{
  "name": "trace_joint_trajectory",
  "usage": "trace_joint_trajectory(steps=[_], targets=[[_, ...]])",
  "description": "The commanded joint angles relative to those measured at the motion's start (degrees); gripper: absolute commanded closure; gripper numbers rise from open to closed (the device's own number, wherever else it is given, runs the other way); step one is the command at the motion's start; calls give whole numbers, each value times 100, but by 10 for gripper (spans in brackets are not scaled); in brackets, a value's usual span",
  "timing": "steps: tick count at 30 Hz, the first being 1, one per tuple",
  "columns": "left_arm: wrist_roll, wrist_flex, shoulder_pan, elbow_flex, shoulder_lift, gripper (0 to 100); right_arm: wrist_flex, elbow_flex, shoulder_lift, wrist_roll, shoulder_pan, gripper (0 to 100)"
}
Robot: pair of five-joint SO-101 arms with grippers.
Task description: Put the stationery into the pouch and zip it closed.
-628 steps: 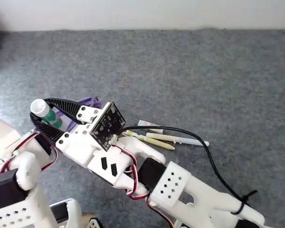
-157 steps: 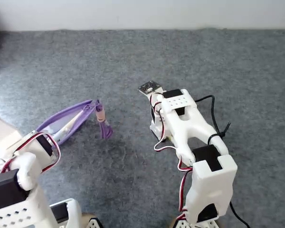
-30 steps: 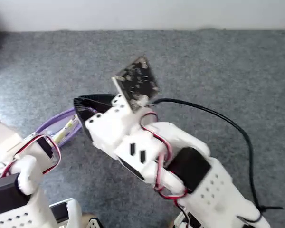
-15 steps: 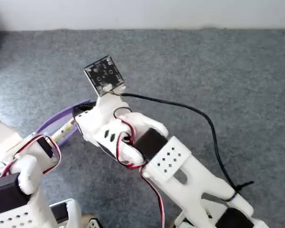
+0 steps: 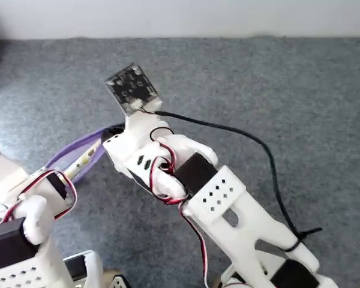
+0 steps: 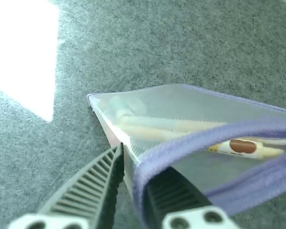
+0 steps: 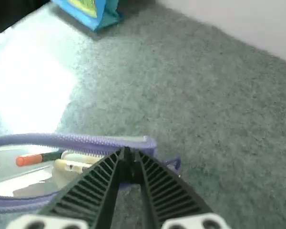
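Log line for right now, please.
left hand: grips pouch corner | right hand: shut at pouch end | pens: inside pouch | zipper: open

I have the left gripper point(image 6: 131, 167) clamped on the pouch point(image 6: 190, 109) rim. My right arm point(image 5: 216, 204) lies extended diagonally toward the left arm point(image 5: 30, 222). Right gripper point(image 7: 127, 155): tips pressed together.

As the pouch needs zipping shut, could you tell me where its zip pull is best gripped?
Pinch the purple zip pull at the end of the pouch, coming from beyond that end. The left gripper clamps the other end, so drawing toward it should close the zip.
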Motion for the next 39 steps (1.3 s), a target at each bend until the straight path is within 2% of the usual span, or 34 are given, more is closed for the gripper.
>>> trace_joint_trajectory(steps=[1,4,8,10,12,15,17,23,28,39], targets=[[62,79,0,-57,-88,987,127,-88,171,-35,40,991],[62,79,-9,-57,-88,987,1112,-527,-207,-18,251,987],[62,79,-9,-57,-88,987,2484,-651,-514,510,470,971],[62,79,0,-57,-88,987,2993,-624,-514,536,549,916],[62,79,18,-57,-88,987,3046,-352,-514,536,637,838],[62,79,18,-57,-88,987,2695,185,-541,545,646,725],[62,79,18,-57,-88,987,2343,440,-541,545,620,693],[62,79,18,-57,-88,987,365,1442,-514,598,347,691],[62,79,18,-57,-88,987,-1059,2136,-514,1029,127,691],[62,62,18,-48,-88,987,-2422,2330,-127,1037,145,692]])
